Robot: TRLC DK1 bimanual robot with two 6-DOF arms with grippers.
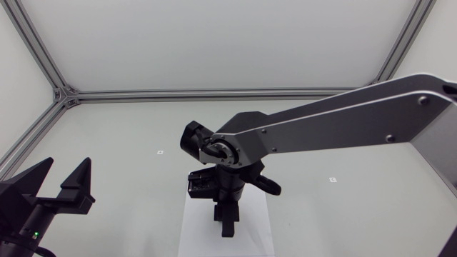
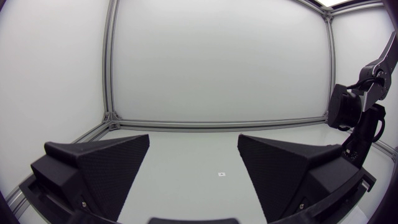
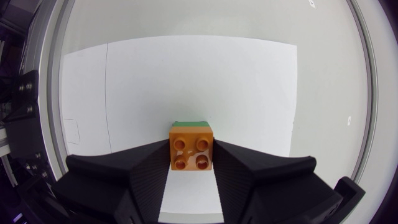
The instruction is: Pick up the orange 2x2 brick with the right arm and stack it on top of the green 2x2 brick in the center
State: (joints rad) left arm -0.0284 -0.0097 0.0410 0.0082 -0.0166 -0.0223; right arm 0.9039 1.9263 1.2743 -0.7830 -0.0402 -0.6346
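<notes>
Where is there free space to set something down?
Bare table lies between the left gripper and the white sheet, and beyond the right arm. Crowded: the sheet's middle, where the right gripper holds the orange brick over the green brick.

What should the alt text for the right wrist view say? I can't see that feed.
An orange 2x2 brick sits clamped between the right gripper's two black fingers, studs facing the camera. A thin strip of the green brick shows just beyond it, underneath, over a white sheet on the table.
</notes>
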